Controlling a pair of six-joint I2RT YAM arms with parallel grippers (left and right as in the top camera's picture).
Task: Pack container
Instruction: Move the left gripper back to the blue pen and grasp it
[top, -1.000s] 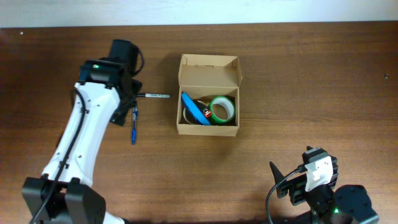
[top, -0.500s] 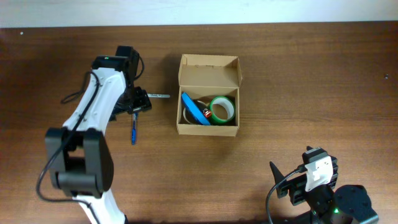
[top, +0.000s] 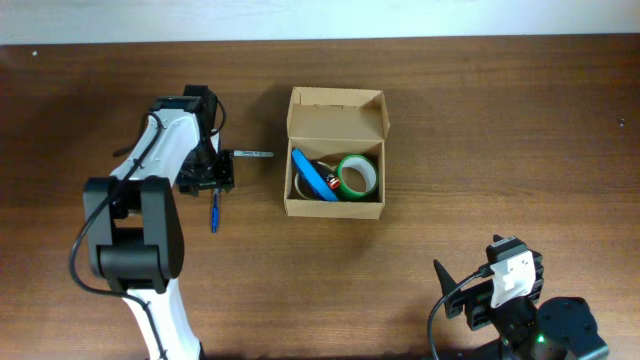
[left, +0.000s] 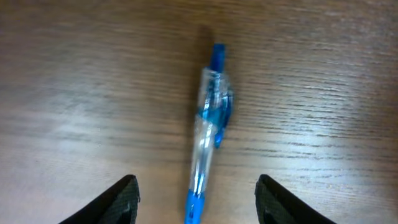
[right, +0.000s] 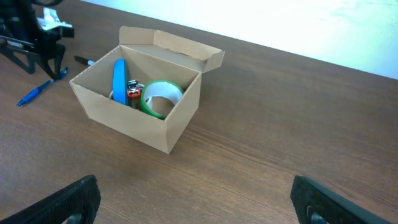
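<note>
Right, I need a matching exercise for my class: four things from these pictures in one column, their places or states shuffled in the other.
1 blue pen
2 green tape roll
3 container
4 right gripper

A lid flap open
B on the table, below the left gripper
C open, holding nothing
D inside the container

Pairs: 1-B, 2-D, 3-A, 4-C

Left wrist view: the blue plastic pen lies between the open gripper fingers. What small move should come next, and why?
Probably close the left gripper on the blue transparent plastic pen. Its jaws stand open, one on each side of the barrel, and the pen lies flat on the wooden table, outside the tan cardboard box.
</note>
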